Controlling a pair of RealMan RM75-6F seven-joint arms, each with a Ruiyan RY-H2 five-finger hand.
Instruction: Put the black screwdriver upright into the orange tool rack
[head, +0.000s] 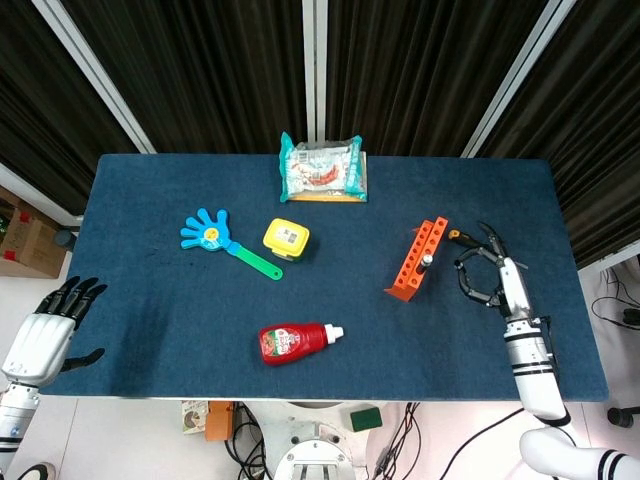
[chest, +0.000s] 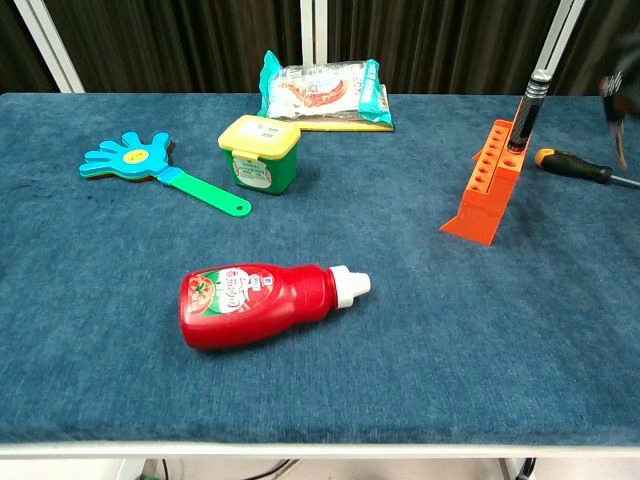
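The orange tool rack (head: 416, 258) (chest: 488, 186) lies on the right half of the blue table. A black screwdriver (head: 426, 262) (chest: 529, 108) stands upright in one of its holes. A second screwdriver with an orange and black handle (head: 468, 239) (chest: 571, 165) lies flat just right of the rack. My right hand (head: 488, 272) hovers right of the rack, over that lying screwdriver's shaft, fingers spread and holding nothing. In the chest view it is only a blur at the top right edge (chest: 617, 96). My left hand (head: 46, 330) hangs open off the table's left edge.
A red ketchup bottle (head: 295, 342) (chest: 262, 303) lies at the front middle. A yellow-lidded tub (head: 286, 238) (chest: 259, 152) and a blue hand-shaped clapper (head: 224, 240) (chest: 160, 166) sit left of centre. A snack packet (head: 322, 168) (chest: 322, 90) lies at the far edge.
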